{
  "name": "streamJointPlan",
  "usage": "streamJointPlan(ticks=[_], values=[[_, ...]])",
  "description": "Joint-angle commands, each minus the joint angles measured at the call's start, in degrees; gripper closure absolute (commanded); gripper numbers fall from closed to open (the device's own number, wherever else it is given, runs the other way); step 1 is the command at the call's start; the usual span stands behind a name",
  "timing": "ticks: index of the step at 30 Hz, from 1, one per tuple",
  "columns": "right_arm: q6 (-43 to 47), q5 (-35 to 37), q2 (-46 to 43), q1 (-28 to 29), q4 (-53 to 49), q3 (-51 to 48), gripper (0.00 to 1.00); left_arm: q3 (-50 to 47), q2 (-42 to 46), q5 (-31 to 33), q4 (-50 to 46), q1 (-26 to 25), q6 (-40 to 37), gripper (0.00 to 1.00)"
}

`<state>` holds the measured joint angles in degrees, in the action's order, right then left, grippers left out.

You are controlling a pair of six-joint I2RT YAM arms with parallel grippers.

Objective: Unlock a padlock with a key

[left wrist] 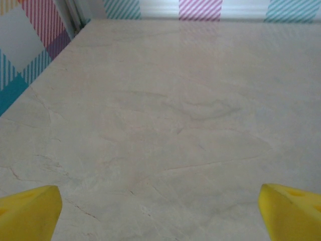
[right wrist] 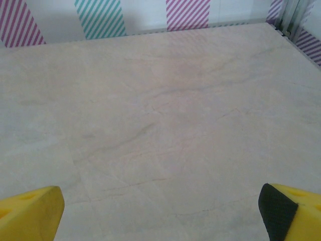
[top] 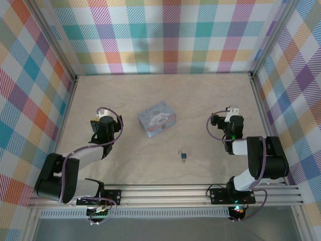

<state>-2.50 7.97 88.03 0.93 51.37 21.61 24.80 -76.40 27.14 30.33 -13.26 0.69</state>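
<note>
I've got both claws spread wide, gripping nothing: left gripper (left wrist: 160, 217) and right gripper (right wrist: 160, 213) each hang over bare table (top: 130, 160). The padlock (top: 183, 153) lies between the arms, near the tin (top: 157, 118), with the key (top: 184, 160) right at its near end.

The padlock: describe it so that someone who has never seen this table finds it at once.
On the pale table, find the light blue tin near the middle. Nearer the arm bases and a little to the tin's right lies the padlock, out on bare board. It is tiny and dark blue, far smaller than the tin.
</note>
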Motion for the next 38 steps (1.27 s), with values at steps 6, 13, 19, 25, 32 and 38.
streamJointPlan(ticks=[6, 13, 19, 25, 32, 38], values=[[-0.6, -1.8, -0.2, -0.2, -1.0, 0.5, 0.00, -3.8, -8.3, -9.3, 17.7, 4.6, -3.2, 0.00], [-0.6, -1.8, -0.1, -0.1, -1.1, 0.5, 0.00, -4.1, -13.2, -14.0, 22.9, 5.8, -3.7, 0.00], [-0.4, -1.7, -0.2, -0.2, -1.0, 0.4, 0.00, -1.0, -13.3, -18.6, 16.4, 8.9, -1.6, 0.00], [-0.3, -1.7, -0.2, -0.1, -0.9, 0.4, 0.00, -0.9, -13.2, -18.5, 16.4, 8.8, -1.6, 0.00], [-0.1, -1.7, -0.1, 0.0, -1.5, 0.7, 0.00, -1.0, -13.3, -18.6, 16.5, 8.9, -1.6, 0.00], [-0.2, -1.6, -0.2, 0.0, -1.3, 0.6, 0.00, -1.0, -13.3, -18.6, 16.4, 8.9, -1.6, 0.00]])
